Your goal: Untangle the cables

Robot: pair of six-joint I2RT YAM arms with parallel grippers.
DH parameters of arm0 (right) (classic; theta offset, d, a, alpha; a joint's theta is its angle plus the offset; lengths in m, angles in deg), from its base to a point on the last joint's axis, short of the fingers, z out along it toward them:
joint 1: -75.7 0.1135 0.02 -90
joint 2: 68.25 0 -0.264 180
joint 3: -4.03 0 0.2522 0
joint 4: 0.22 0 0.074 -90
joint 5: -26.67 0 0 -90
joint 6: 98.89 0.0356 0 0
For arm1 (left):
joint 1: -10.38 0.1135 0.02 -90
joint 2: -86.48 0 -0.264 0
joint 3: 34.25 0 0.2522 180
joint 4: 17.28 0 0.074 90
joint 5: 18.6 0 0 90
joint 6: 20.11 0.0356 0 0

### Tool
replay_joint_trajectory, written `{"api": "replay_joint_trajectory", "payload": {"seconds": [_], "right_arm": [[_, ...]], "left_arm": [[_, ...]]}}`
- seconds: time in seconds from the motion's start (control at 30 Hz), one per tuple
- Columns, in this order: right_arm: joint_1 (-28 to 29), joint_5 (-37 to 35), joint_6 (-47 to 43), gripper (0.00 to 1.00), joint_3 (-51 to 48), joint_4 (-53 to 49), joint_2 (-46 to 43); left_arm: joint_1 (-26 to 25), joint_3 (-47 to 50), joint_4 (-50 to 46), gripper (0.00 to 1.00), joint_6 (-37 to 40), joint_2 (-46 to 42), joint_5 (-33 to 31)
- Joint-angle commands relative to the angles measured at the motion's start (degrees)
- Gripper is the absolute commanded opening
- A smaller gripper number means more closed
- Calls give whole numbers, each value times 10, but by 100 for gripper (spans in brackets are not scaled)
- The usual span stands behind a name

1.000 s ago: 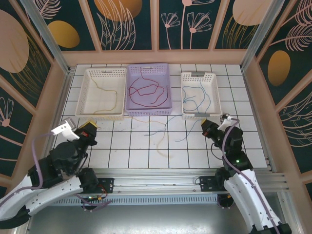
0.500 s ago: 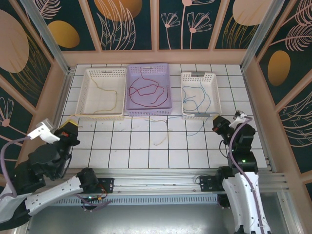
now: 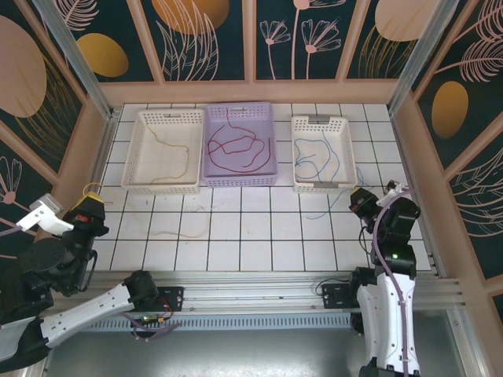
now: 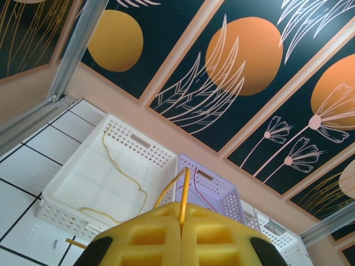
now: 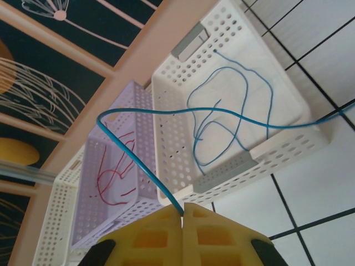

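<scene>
Both arms have swung outward, the left pincer (image 4: 181, 206) clamped on the yellow cable (image 4: 185, 185) and the right pincer (image 5: 182, 206) on the blue cable (image 5: 140, 162), pulling the two strands apart.

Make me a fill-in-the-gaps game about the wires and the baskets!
1. The left gripper is shut on the ____.
2. The right gripper is shut on the ____.
3. The red cable lies in the ____.

Missing words: yellow cable; blue cable; purple basket.
</scene>
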Motion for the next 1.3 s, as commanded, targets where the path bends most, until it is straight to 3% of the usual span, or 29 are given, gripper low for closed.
{"api": "replay_joint_trajectory", "payload": {"seconds": [0.0,0.27,0.63,1.0,1.27], "right_arm": [[-3,36,-3,0,34,25,4],[3,89,4,0,77,51,19],[61,40,5,0,217,41,35],[69,81,38,0,291,133,167],[69,28,19,0,330,163,262]], "left_arm": [[-2,1,20,0,28,11,2],[-2,40,88,0,68,30,65],[-2,127,165,0,135,38,96],[-2,190,218,0,169,18,120],[-1,194,200,0,155,27,120]]}}
